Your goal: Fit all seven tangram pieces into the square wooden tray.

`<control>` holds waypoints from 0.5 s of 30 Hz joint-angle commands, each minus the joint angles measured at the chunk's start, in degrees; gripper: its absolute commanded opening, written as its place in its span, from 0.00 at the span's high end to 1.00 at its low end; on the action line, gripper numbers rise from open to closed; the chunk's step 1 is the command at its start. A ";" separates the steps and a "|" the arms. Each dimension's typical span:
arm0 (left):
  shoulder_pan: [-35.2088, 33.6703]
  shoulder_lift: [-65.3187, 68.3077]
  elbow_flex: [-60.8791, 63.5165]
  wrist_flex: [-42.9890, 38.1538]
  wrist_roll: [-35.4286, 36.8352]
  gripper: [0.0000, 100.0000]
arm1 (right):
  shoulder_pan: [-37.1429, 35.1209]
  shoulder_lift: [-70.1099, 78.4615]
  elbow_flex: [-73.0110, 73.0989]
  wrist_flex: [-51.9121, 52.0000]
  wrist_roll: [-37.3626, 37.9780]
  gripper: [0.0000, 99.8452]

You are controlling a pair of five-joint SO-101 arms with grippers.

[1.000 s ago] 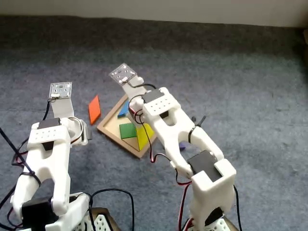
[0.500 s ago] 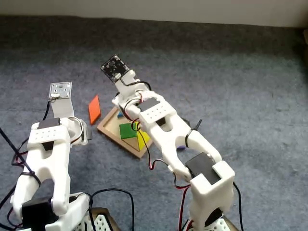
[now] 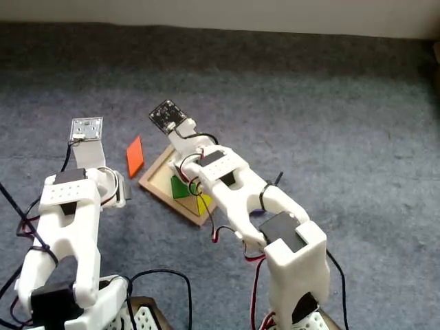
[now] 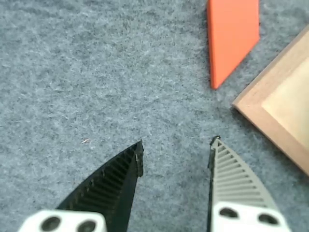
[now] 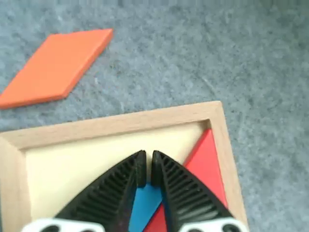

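Since a second ago the right arm has swung over toward the left arm's side and now lies further across the wooden tray; in the high view it now covers the blue piece that showed then; the left arm and the orange piece have kept their places.

Small boards sit on both wrists, a dark one on the right and a pale one on the left; any marks on them are too small to read.

From above, the arm hides much of the tray; a green piece and a yellow piece show in it beside the arm. The right wrist view shows two corners of the tray, a red piece against its rim, a blue piece partly behind the fingers, and bare floor next to them.

The right gripper is at the blue and red pieces in the tray, its jaws nearly together with only a sliver between them and nothing in it. The left gripper is spread wide over the grey carpet, holding nothing, near a tray corner; the orange piece lies on the carpet just beside the tray, cut off at the frame edge.
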 commanded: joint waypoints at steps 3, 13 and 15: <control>1.27 -1.89 -0.22 -0.70 0.18 0.77 | 1.19 -1.27 -0.22 8.92 0.00 0.96; 1.19 -1.89 -0.22 -0.70 0.18 0.77 | 0.48 -18.59 -1.01 22.37 -0.18 0.96; 1.19 -1.89 -0.22 -0.70 0.18 0.77 | 0.40 -24.57 -0.13 24.84 -0.35 0.96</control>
